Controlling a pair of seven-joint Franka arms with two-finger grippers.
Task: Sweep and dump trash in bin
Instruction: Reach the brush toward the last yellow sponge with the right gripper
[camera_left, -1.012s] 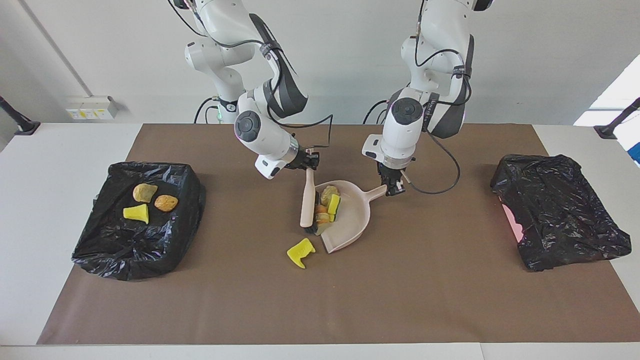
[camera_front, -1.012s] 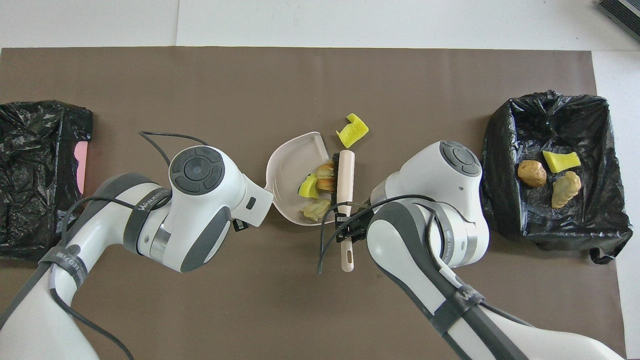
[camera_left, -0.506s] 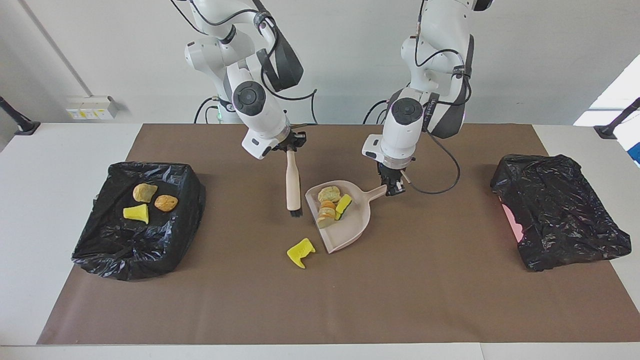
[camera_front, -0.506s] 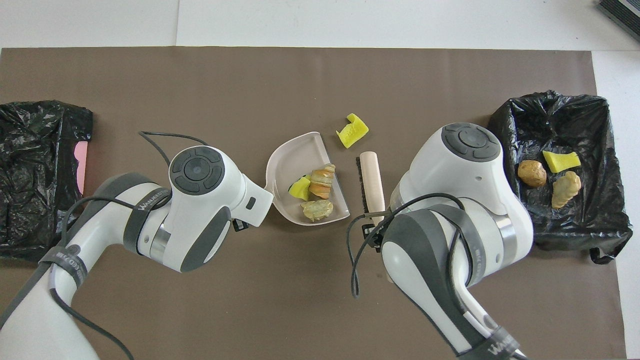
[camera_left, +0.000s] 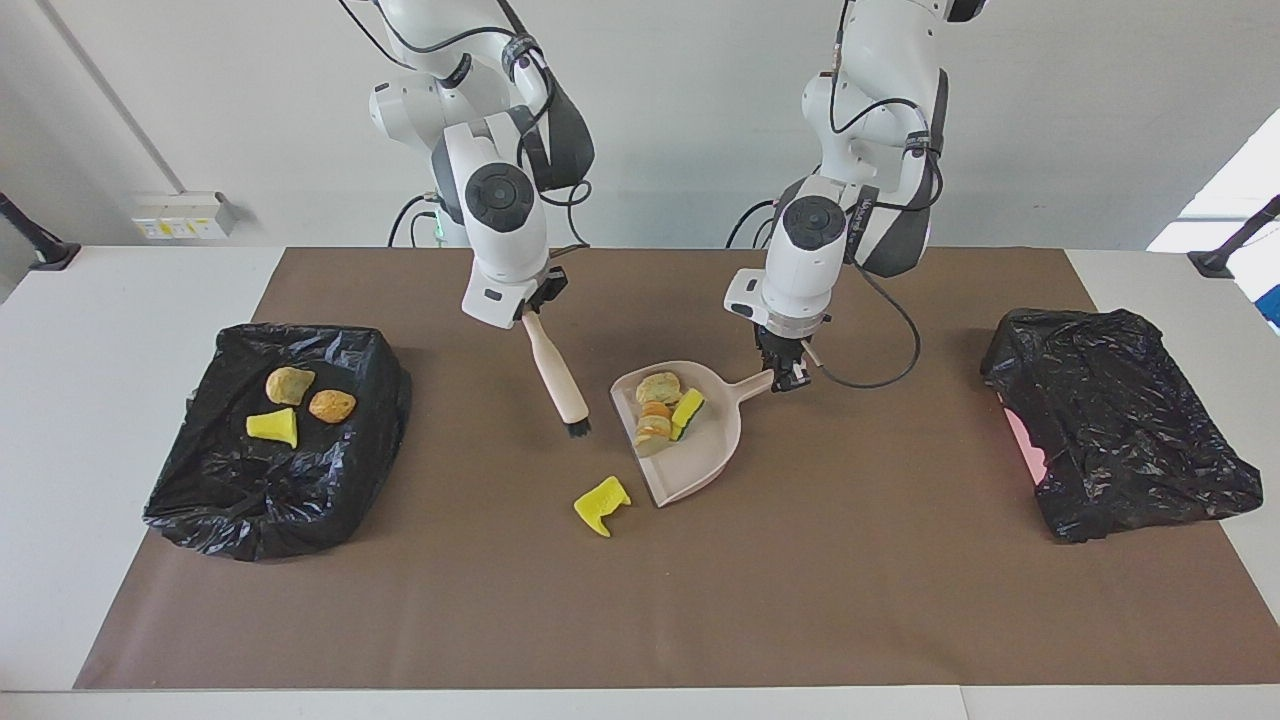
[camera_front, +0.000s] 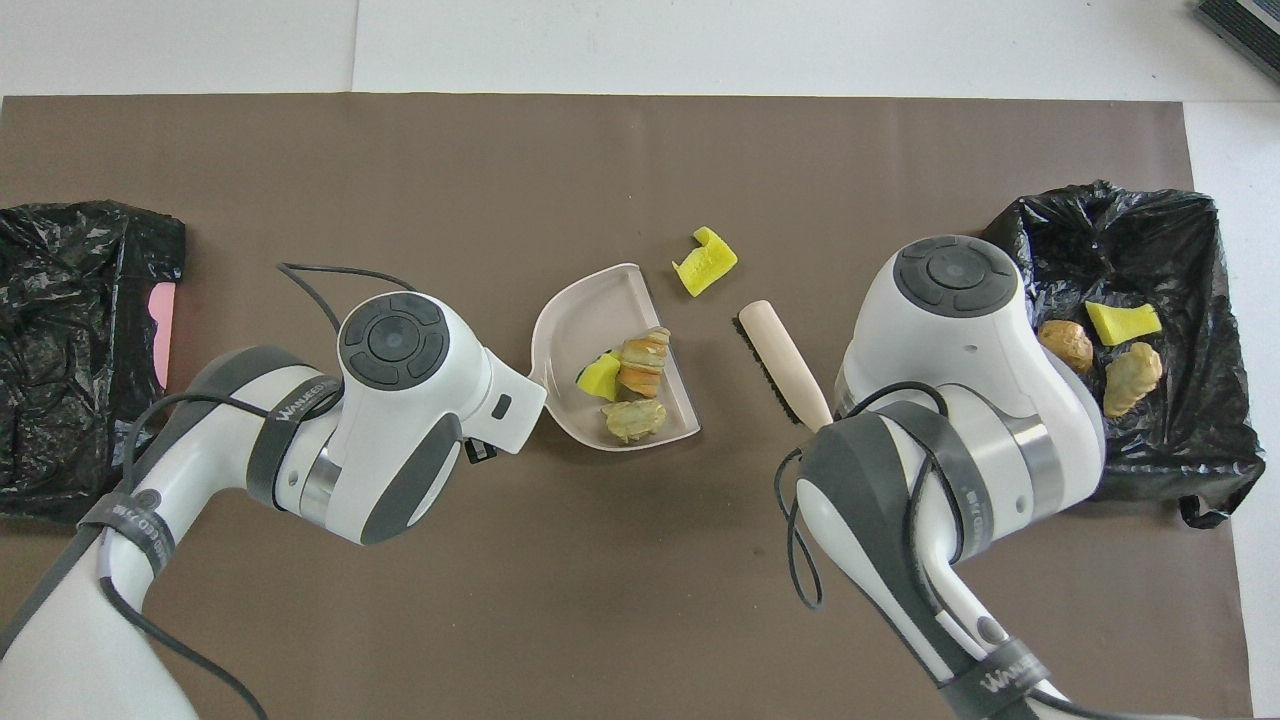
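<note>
Trash: three lumps (camera_left: 662, 410) are sitting in the dustpan (camera_left: 705, 455), which the left pincer (camera_left: 790, 375) is gripping by the handle to steady it; one yellow wedge (camera_left: 601, 505) is lying just outside its lip. The right pincer (camera_left: 533, 310), clenched on the brush (camera_left: 560, 385), is hanging it beside the pan, probably lining up for that wedge. Two lumps and a yellow wedge are already lying in the bin (camera_left: 200, 480) at the right arm's end of the bench.

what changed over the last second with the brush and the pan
The right gripper, shut on the brush, lifted it off the dustpan's open edge and swung it toward the right arm's end of the table. Two of the three lumps slid deeper into the pan. The left gripper holds the pan handle as before; the loose yellow wedge and both bins stayed put.
</note>
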